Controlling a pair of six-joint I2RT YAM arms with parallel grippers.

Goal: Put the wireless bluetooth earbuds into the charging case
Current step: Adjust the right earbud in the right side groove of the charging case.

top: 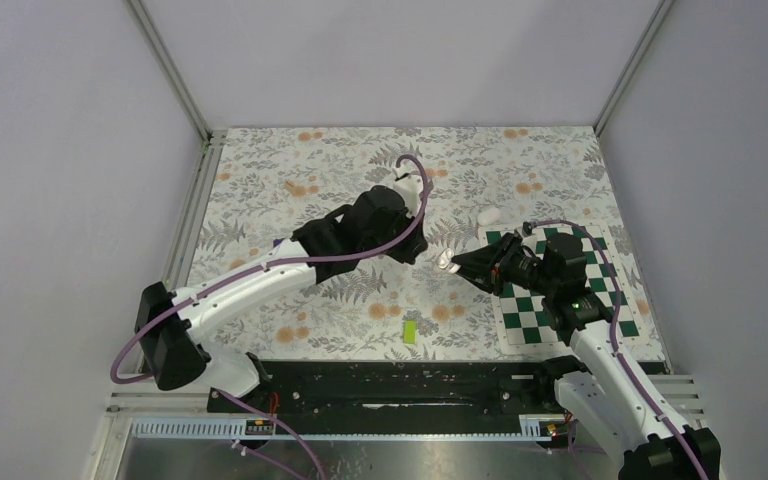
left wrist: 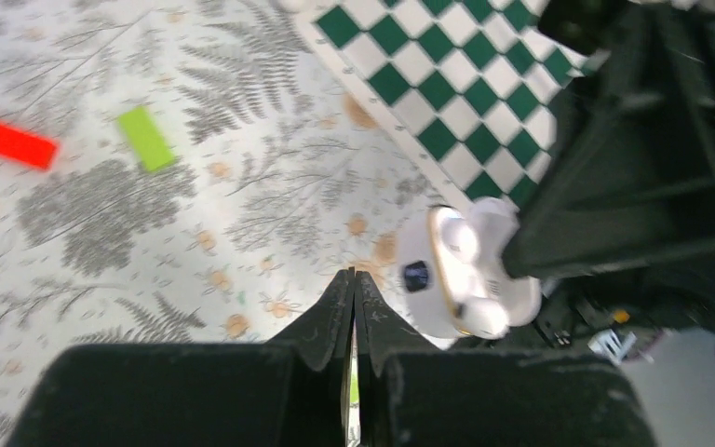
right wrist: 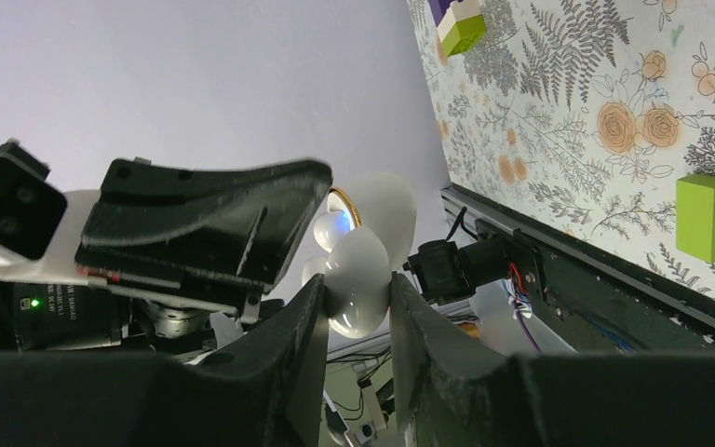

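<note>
The charging case (left wrist: 447,279) is white and glossy, with a gold rim and a dark spot. It hangs in the air with its lid open. My right gripper (right wrist: 356,284) is shut on its rounded body (right wrist: 361,270), and in the top view that gripper (top: 457,264) is level with the checkered mat's left edge. My left gripper (left wrist: 354,276) is shut with nothing in it, its tips just left of the case. From above, the left gripper (top: 426,250) nearly meets the right one. White rounded shapes lie in the open case, but blur keeps me from telling the earbuds from the case.
A green-and-white checkered mat (top: 560,300) lies under the right arm. A lime-green block (top: 410,330) lies near the front rail, with a red block (left wrist: 11,142) beyond it in the left wrist view. A small white piece (top: 488,214) lies behind the mat. A tan bit (top: 290,186) lies far left.
</note>
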